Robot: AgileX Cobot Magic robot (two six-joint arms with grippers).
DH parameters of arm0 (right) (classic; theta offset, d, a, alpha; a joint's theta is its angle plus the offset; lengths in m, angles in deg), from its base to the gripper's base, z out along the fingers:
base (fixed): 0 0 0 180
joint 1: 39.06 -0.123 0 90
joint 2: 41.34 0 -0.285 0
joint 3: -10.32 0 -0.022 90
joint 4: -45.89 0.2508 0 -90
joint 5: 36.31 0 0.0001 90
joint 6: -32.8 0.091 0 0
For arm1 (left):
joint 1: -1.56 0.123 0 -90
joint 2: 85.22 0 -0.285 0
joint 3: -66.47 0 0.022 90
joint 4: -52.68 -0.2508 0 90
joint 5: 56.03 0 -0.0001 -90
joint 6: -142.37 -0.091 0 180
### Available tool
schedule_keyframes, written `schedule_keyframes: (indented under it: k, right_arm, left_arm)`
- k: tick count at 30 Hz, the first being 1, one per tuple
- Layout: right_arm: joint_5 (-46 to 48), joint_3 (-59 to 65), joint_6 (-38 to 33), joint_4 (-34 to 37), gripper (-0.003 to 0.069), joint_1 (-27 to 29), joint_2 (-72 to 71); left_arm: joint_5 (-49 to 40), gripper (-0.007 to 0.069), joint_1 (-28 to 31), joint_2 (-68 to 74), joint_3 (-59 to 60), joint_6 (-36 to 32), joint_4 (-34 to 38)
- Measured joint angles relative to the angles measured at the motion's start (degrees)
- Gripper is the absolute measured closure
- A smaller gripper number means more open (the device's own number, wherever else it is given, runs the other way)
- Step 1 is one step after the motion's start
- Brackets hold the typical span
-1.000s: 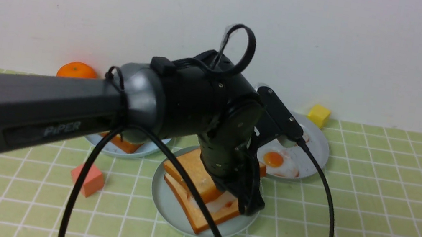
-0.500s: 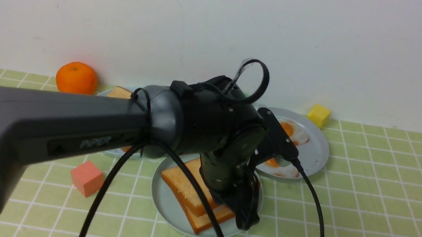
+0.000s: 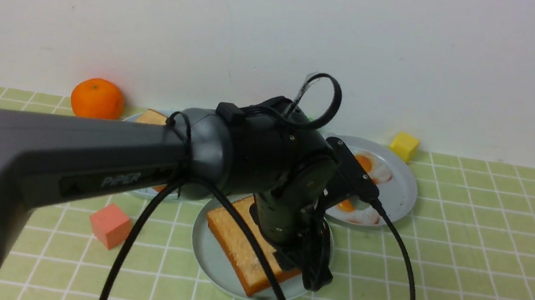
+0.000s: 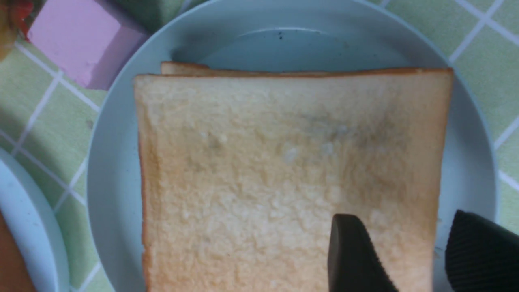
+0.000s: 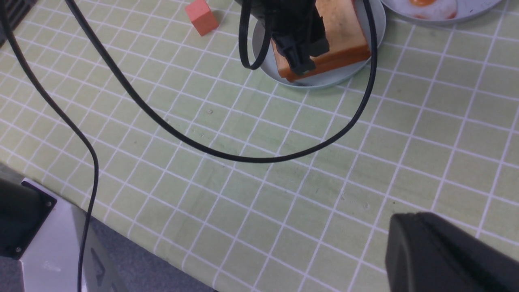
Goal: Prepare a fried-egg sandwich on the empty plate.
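The sandwich [image 3: 236,244] lies on the pale aqua plate [image 3: 207,261] at the table's middle. Its top toast [image 4: 284,162] rests flat on a lower slice whose edge peeks out behind; what lies between them is hidden. My left gripper [image 4: 403,219] hangs low over the sandwich's right side, open. One fingertip [image 4: 344,227] is above the toast, the other stands past the crust over the plate's rim [image 4: 466,162]. In the right wrist view my right gripper [image 5: 405,221] hovers shut over bare cloth, well short of the sandwich [image 5: 344,36].
A grey plate [image 3: 400,192] with fried eggs [image 3: 372,169] sits back right, beside a yellow cube [image 3: 404,146]. An orange [image 3: 97,98] and another toast [image 3: 151,118] are back left, a pink cube [image 3: 110,224] left of the sandwich. Black cables [image 5: 243,158] loop above the cloth.
My left gripper came down with the tilted top toast, laid it flat on the lower slice and opened its jaws. The right gripper has stayed shut.
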Motion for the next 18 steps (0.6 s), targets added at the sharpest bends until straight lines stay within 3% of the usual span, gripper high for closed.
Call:
schedule_keyframes:
  k: [4,7,13,18]
  right_arm:
    - [0.0,0.0,0.0,0.0,0.0642,0.0,0.0]
    - [0.0,0.0,0.0,0.0,0.0642,0.0,-0.2]
    - [0.8,-0.1,0.0,-0.1,0.0640,0.0,-4.5]
    - [2.2,0.0,0.0,-1.2,0.0637,0.0,-10.1]
  left_arm:
    - [-0.5,0.0276,-0.1,-4.8,0.0,0.0,3.8]
    - [-1.7,0.0323,-0.6,-10.8,0.0,0.1,5.8]
    - [-1.6,0.0620,-2.7,-33.7,4.1,0.7,10.2]
    - [7.8,0.0638,-2.7,-55.6,21.1,0.7,13.7]
